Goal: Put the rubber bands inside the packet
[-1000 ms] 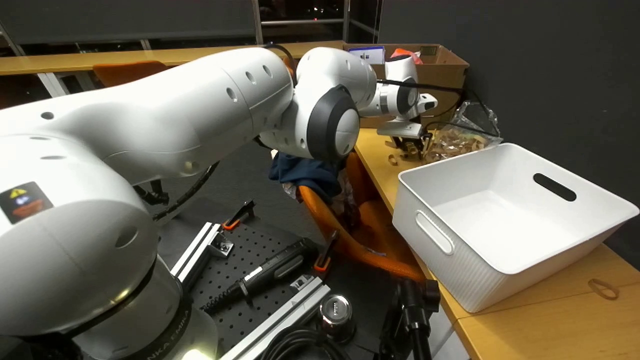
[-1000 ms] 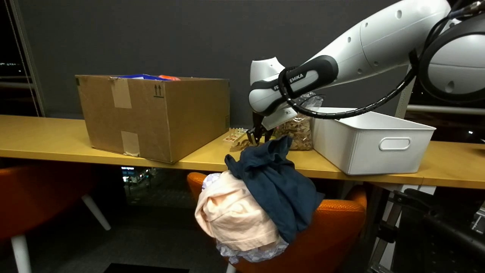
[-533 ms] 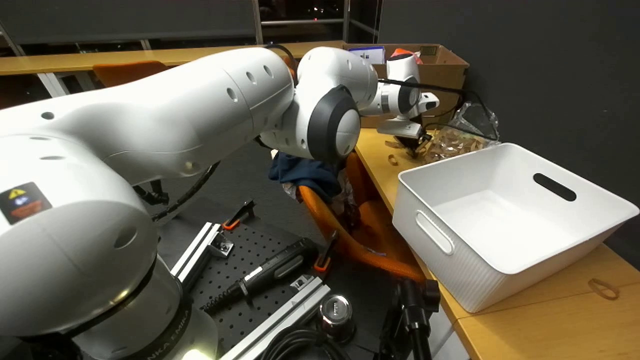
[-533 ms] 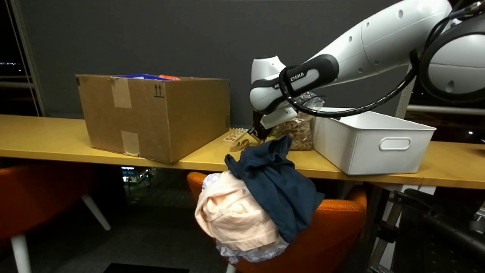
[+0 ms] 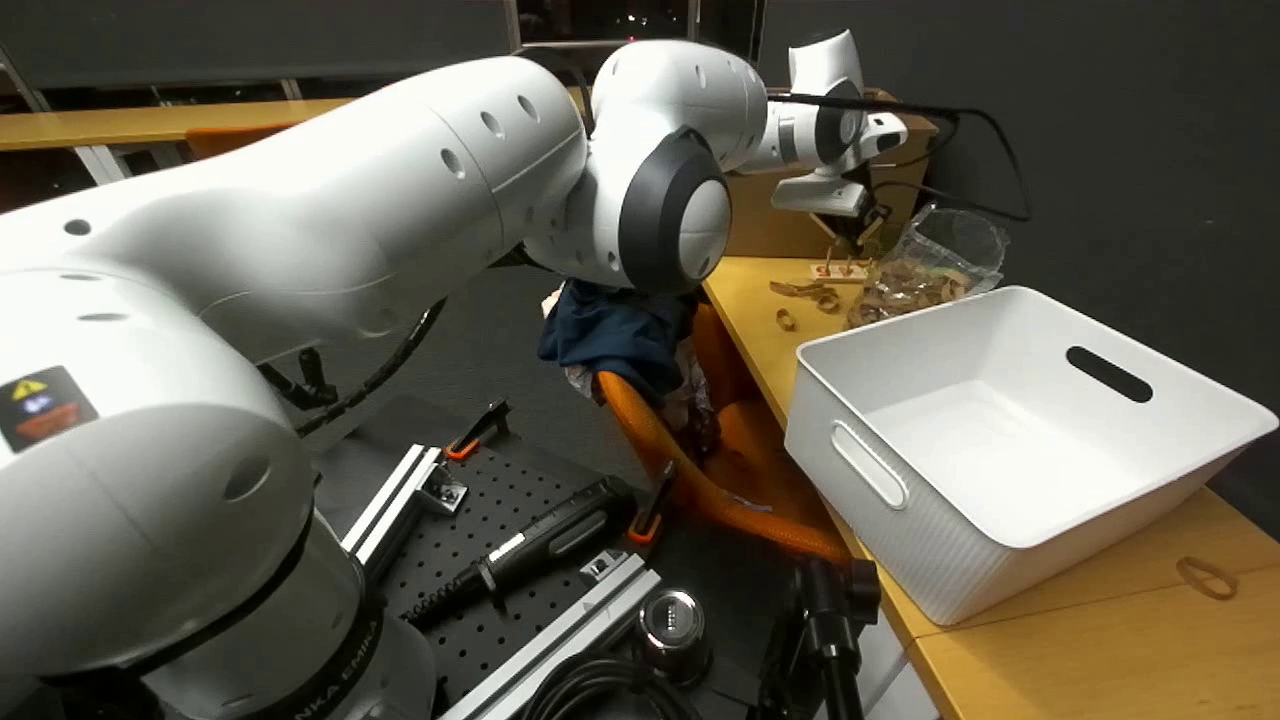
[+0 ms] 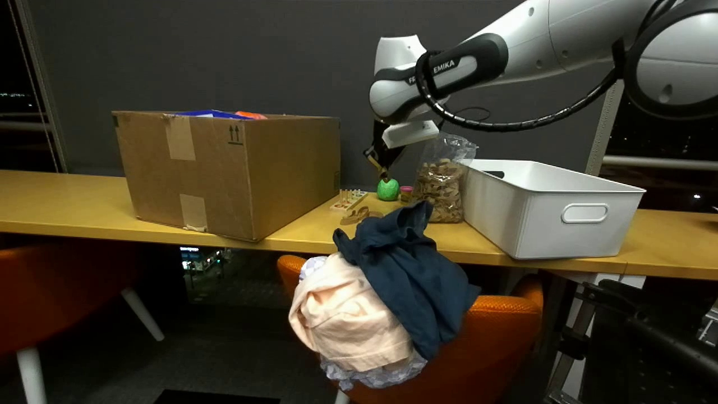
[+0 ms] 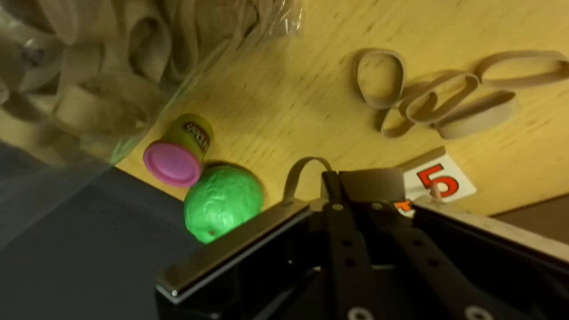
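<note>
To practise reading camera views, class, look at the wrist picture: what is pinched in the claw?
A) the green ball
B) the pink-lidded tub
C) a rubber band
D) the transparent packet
C, since in the wrist view the claw is closed and a tan rubber band sticks out in a loop at its tips.
</note>
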